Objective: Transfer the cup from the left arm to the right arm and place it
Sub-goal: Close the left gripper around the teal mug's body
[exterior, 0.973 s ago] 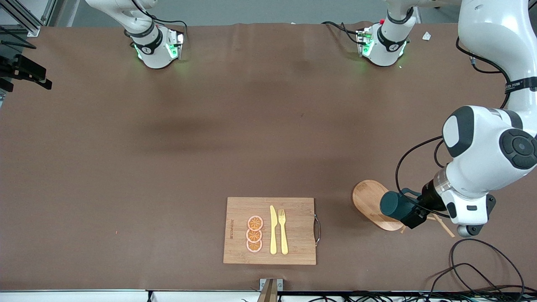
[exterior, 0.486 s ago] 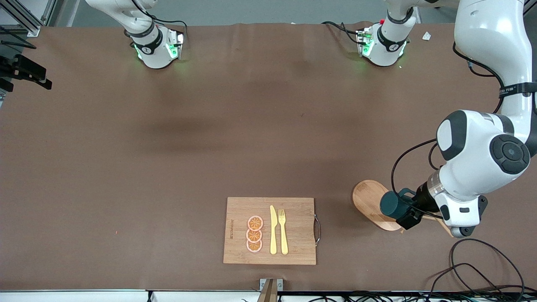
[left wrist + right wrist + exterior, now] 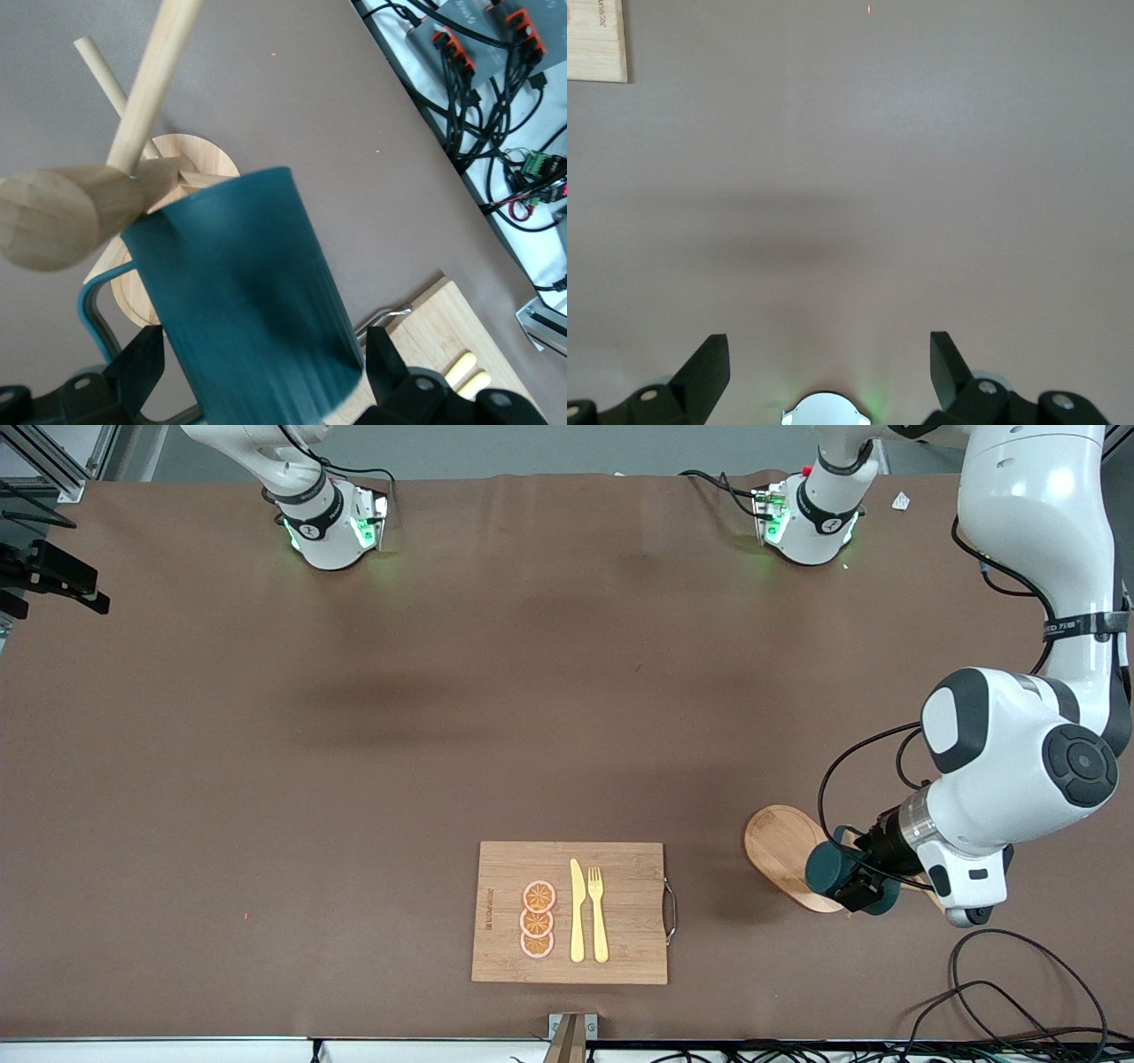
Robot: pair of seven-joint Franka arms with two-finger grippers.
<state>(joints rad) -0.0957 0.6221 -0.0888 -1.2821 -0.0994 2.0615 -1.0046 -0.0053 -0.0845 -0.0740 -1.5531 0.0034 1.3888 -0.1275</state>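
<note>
My left gripper [image 3: 257, 381] has its fingers [image 3: 142, 367] spread wide on either side of the cup [image 3: 252, 301], which sits between them; I cannot tell whether the pads actually touch its ribbed sides. The cup hangs by its loop handle on a peg of the wooden mug stand [image 3: 62, 212], and only its dark teal outside shows, so I cannot see what is in it. In the front view my left gripper [image 3: 855, 881] is over the stand's oval base [image 3: 780, 855], at the left arm's end of the table, and the cup [image 3: 828, 868] shows just at the fingertips.

My right gripper [image 3: 828, 372] waits up near its own base, fingers [image 3: 704, 363] spread wide with nothing between them, looking down on bare brown table [image 3: 850, 177].

Toward the middle of the table, near the front camera, a cutting board [image 3: 620, 868] carries three orange slices [image 3: 538, 919], a yellow knife [image 3: 577, 912] and a yellow fork [image 3: 598, 914], the slices stacked in a row beside the knife.

Compared with a second ago, my left wrist has moved lower over the stand and the cup still hangs on it; the board and its load lie as they did.
</note>
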